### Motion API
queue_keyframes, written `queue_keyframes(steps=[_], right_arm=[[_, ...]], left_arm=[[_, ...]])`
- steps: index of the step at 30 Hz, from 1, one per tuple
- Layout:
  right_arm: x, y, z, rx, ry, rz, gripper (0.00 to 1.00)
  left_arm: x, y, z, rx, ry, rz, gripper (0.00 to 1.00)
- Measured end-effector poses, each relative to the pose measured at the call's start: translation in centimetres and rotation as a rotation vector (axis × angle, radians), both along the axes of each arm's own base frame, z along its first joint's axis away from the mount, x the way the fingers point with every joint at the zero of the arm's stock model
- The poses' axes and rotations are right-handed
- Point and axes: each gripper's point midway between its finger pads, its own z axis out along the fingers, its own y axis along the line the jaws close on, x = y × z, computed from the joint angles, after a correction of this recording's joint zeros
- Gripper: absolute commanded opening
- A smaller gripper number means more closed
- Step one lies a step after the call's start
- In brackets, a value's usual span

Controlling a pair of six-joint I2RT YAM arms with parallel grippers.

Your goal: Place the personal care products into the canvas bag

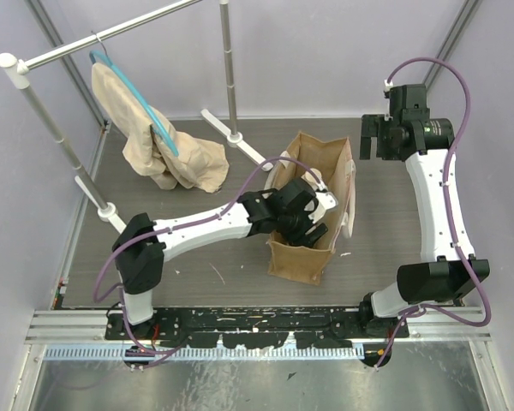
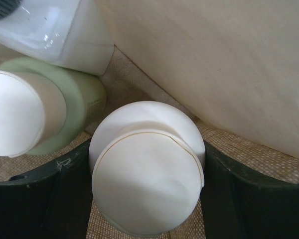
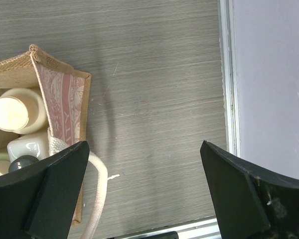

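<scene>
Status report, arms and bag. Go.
Left gripper shut on round white bottle, low inside canvas bag. Right gripper open, clear of bag. Green bottle, white rectangular bottle alongside; nothing blocking.

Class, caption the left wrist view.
In the canvas bag, left fingers grip a round white bottle beside a greenish bottle and a rectangular bottle.

Grey wood-grain table: canvas bag upright at centre, white rack feet rear-left, small white scraps beside bag.
</scene>
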Motion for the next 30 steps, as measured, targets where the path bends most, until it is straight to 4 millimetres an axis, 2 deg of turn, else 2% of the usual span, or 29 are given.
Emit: queue_keyframes(steps=[9,16,22,24,28,30], right_arm=[[0.0,0.0,-0.3,0.000,0.008,0.000,1.00],[0.0,0.1,-0.5,0.002,0.011,0.002,1.00],[0.0,0.5,-0.6,0.020,0.013,0.018,1.00],[0.0,0.5,-0.8,0.022,0.017,0.021,1.00],[-0.1,0.6,-1.1,0.024,0.027,0.023,1.00],[-0.1,0.6,-1.1,0.024,0.026,0.023,1.00]], left_arm=[[-0.4,1.4,-1.9,0.098,0.006,0.013,0.05],[-0.4,1.3,-3.7,0.129,0.022,0.006,0.09],[-0.4,0.7,-3.7,0.117,0.024,-0.006,0.15],[-0.4,0.6,-3.7,0.115,0.024,-0.007,0.20],[-0.5,0.6,-3.7,0.114,0.026,-0.008,0.48],[-0.5,0.6,-3.7,0.113,0.027,-0.009,0.55]])
